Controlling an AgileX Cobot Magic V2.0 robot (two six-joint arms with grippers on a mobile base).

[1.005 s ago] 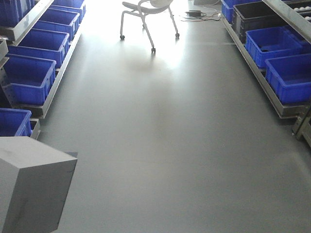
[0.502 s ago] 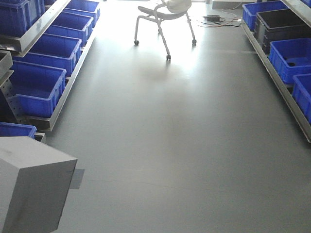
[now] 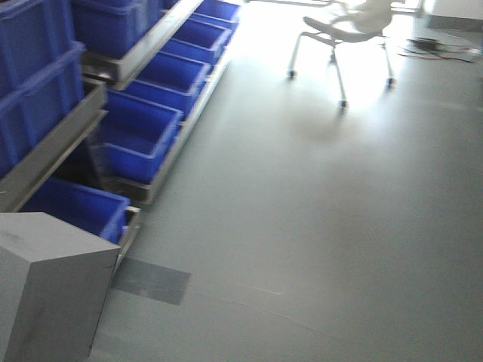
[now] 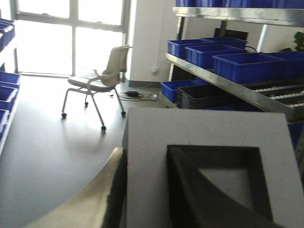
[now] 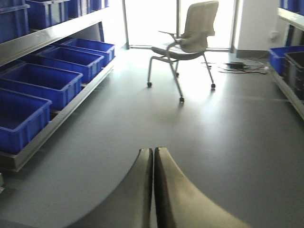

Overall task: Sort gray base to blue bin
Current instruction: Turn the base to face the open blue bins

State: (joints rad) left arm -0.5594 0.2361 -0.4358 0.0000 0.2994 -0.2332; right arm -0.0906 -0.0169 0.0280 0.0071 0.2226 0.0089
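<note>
The gray base (image 3: 53, 286) fills the lower left corner of the front view, held above the floor. In the left wrist view the gray base (image 4: 209, 128) shows its dark square recess. My left gripper (image 4: 147, 152) is shut on one wall of it, with one finger (image 4: 102, 190) outside and the other inside the recess. Several blue bins stand on the low rack at my left; the closest are one blue bin (image 3: 75, 205) and another (image 3: 139, 134) behind it. Which one the task means I cannot tell. My right gripper (image 5: 153, 151) is shut and holds nothing.
More blue bins (image 3: 34, 68) sit on the upper shelves at the left. A wheeled white chair (image 3: 347, 30) stands far ahead, with cables (image 5: 242, 65) on the floor near it. A second rack with blue bins (image 4: 242, 66) and a black bin (image 4: 209, 95) shows in the left wrist view.
The front view has swung left: more of the left rack of bins now shows, and the chair has shifted right. The base stays held at the lower left.
</note>
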